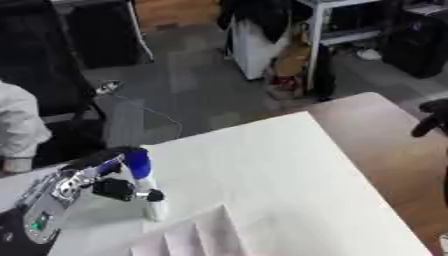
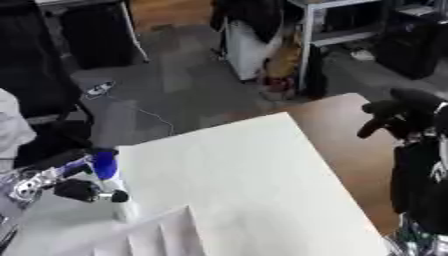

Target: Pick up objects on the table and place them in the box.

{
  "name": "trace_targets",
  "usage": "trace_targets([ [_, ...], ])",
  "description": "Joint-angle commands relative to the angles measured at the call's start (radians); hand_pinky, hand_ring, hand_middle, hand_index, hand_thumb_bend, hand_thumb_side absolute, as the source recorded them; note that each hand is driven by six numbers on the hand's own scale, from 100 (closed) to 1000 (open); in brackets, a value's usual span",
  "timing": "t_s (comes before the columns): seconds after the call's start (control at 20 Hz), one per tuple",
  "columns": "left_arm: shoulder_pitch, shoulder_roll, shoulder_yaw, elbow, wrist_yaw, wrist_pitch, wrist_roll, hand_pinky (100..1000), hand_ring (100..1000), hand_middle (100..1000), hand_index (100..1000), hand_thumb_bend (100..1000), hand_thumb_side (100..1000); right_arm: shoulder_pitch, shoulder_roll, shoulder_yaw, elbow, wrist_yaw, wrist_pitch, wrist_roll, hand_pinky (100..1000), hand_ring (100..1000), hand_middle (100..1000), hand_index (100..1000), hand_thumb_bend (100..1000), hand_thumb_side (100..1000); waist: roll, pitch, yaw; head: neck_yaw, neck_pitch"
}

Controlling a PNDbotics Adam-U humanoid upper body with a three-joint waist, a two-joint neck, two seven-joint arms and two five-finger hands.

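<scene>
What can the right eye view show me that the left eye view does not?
Only the right eye view shows most of the right hand and its black arm over the brown table. Only the left eye view shows more of the left arm. Both show the left hand on a blue-capped bottle, the white sheet and box flaps.

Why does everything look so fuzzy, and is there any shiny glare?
Left eye view: soft blur all over; the left robot hand around the blue-capped bottle is smeary. Right eye view: equally blurry, the right robot hand a dark blob; the white table cover shows no glare.
</scene>
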State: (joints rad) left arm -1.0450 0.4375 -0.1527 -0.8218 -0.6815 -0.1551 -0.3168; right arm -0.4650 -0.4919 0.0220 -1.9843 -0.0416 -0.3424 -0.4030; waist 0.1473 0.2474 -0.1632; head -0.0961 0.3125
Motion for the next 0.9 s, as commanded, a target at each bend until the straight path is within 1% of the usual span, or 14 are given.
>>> trace_targets([
  [0.05, -0.029, 0.026, 0.014, -0.003, 0.007, -0.014, 0.031, 752, 773, 913, 1000, 1000, 693, -0.020, -0.007, -0.002, -0.016, -0.005, 0.001, 0.004, 379, 573, 463, 695, 100, 943, -0.004, -0.014, -0.001, 0.008, -0.011],
  [0.15, -0.029, 0.024, 0.015, 0.000, 0.008, -0.019, 0.043, 713, 727, 877, 1000, 997, 693, -0.022, -0.007, -0.002, -0.016, -0.005, 0.001, 0.005, 379, 572, 463, 695, 100, 943, -0.003, -0.014, -0.002, 0.008, -0.011],
  [0.2, -0.029, 0.024, 0.016, 0.000, 0.007, -0.021, 0.052, 719, 733, 881, 1000, 1000, 693, -0.023, -0.007, -0.002, -0.016, -0.006, 0.001, 0.006, 379, 572, 463, 695, 100, 943, -0.003, -0.014, -0.003, 0.008, -0.011],
  [0.25, -0.028, 0.024, 0.016, 0.000, 0.006, -0.021, 0.062, 500, 575, 787, 942, 879, 690, -0.023, -0.007, -0.001, -0.016, -0.006, 0.001, 0.006, 379, 572, 464, 695, 100, 944, -0.002, -0.014, -0.003, 0.008, -0.011],
  [0.3, -0.027, 0.023, 0.017, -0.001, 0.005, -0.020, 0.078, 438, 541, 762, 920, 849, 688, -0.024, -0.007, -0.002, -0.016, -0.007, 0.000, 0.006, 379, 572, 464, 695, 100, 944, -0.002, -0.014, -0.004, 0.008, -0.011],
  [0.35, -0.027, 0.023, 0.018, -0.001, 0.004, -0.018, 0.095, 320, 454, 679, 859, 783, 691, -0.025, -0.007, -0.002, -0.016, -0.007, 0.000, 0.006, 379, 572, 464, 695, 100, 946, -0.002, -0.014, -0.004, 0.007, -0.011],
  [0.4, -0.026, 0.022, 0.020, -0.002, 0.005, -0.014, 0.116, 275, 410, 634, 830, 733, 695, -0.025, -0.007, -0.002, -0.016, -0.007, 0.000, 0.006, 379, 572, 464, 695, 100, 947, -0.002, -0.015, -0.003, 0.007, -0.011],
  [0.45, -0.025, 0.021, 0.020, -0.001, 0.006, -0.011, 0.136, 178, 315, 554, 767, 618, 711, -0.025, -0.007, -0.002, -0.016, -0.008, 0.000, 0.007, 379, 572, 464, 695, 100, 948, -0.002, -0.015, -0.003, 0.007, -0.011],
  [0.5, -0.024, 0.021, 0.022, -0.002, 0.009, -0.006, 0.163, 140, 279, 522, 742, 544, 735, -0.025, -0.008, -0.001, -0.016, -0.008, 0.000, 0.007, 379, 572, 464, 695, 100, 948, -0.002, -0.015, -0.003, 0.006, -0.011],
  [0.55, -0.023, 0.021, 0.023, -0.001, 0.013, -0.001, 0.191, 100, 206, 452, 694, 420, 770, -0.026, -0.008, -0.001, -0.016, -0.009, 0.000, 0.007, 379, 572, 464, 695, 100, 948, -0.002, -0.016, -0.003, 0.006, -0.011],
  [0.6, -0.022, 0.020, 0.025, 0.000, 0.019, 0.006, 0.221, 100, 169, 417, 674, 360, 799, -0.026, -0.008, -0.001, -0.016, -0.009, 0.000, 0.007, 380, 572, 464, 695, 100, 949, -0.002, -0.016, -0.003, 0.005, -0.011],
  [0.65, -0.021, 0.020, 0.024, 0.001, 0.024, 0.011, 0.245, 100, 100, 353, 617, 246, 860, -0.026, -0.008, -0.001, -0.016, -0.009, 0.000, 0.007, 380, 572, 464, 695, 100, 949, -0.001, -0.017, -0.003, 0.005, -0.011],
  [0.75, -0.020, 0.020, 0.022, 0.004, 0.034, 0.022, 0.291, 100, 100, 275, 543, 100, 988, -0.026, -0.009, -0.001, -0.016, -0.010, 0.000, 0.007, 380, 572, 464, 695, 100, 949, -0.001, -0.019, -0.002, 0.004, -0.011],
  [0.9, -0.017, 0.019, 0.016, 0.007, 0.036, 0.028, 0.333, 100, 100, 157, 467, 100, 1000, -0.026, -0.010, -0.001, -0.016, -0.011, 0.000, 0.008, 380, 572, 465, 695, 100, 949, -0.001, -0.021, -0.002, 0.003, -0.011],
])
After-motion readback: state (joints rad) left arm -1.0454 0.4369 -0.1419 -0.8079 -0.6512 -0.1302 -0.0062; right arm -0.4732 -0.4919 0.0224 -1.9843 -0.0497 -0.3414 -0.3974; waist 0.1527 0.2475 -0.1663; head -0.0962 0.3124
